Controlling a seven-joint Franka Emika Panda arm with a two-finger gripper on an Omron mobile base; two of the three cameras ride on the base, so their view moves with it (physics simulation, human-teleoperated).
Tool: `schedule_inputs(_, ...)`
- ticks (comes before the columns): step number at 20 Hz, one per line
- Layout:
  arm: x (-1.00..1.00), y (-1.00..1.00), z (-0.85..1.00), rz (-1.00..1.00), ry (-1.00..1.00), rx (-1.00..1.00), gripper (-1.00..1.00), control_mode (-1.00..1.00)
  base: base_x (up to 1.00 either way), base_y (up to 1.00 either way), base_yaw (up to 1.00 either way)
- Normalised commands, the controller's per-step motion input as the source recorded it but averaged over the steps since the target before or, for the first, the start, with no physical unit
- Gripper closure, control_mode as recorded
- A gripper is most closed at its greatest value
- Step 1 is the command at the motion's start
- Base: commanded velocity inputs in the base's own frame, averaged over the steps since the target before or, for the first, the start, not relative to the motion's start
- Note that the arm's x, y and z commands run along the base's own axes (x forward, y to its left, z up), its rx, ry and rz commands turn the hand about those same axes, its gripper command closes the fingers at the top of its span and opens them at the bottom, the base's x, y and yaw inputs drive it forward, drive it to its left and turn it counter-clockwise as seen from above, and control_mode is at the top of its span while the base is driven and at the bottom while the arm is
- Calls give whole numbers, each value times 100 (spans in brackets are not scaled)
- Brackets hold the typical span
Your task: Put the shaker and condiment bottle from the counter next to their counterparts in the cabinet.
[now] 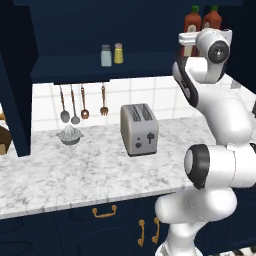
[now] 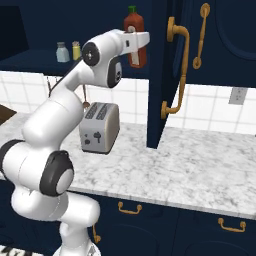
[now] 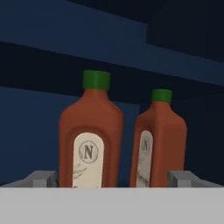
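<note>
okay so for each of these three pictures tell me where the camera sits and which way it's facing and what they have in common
Left base view: behind the arm's left, facing the counter, toaster and cabinet shelf; the white arm rises at lower right.
Right base view: behind the arm's right, facing the same toaster; the arm rises at lower left.
Hand view: on the hand, facing two red bottles in the cabinet; grey fingertips at the bottom.
Shared: the toaster and a red bottle appear in both base views.

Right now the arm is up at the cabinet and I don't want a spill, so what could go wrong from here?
The two red bottles stand close together on the cabinet shelf, right in front of the gripper. A sideways pull-back might clip one and topple both. The fingers flank the bottles' middles, so backing out straight looks safest. The open cabinet door hangs near the arm, so a wide swing could strike it.
</note>
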Motion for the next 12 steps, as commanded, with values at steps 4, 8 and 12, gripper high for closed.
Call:
schedule_inputs(4, -40, 5, 0, 0, 0, 0, -100, -100, 0, 0, 0)
schedule_inputs(8, -82, 25, -18, 0, 0, -1, -100, -100, 0, 0, 0)
schedule_inputs(12, -100, 41, -50, 0, 0, -2, -100, -100, 0, 0, 0)
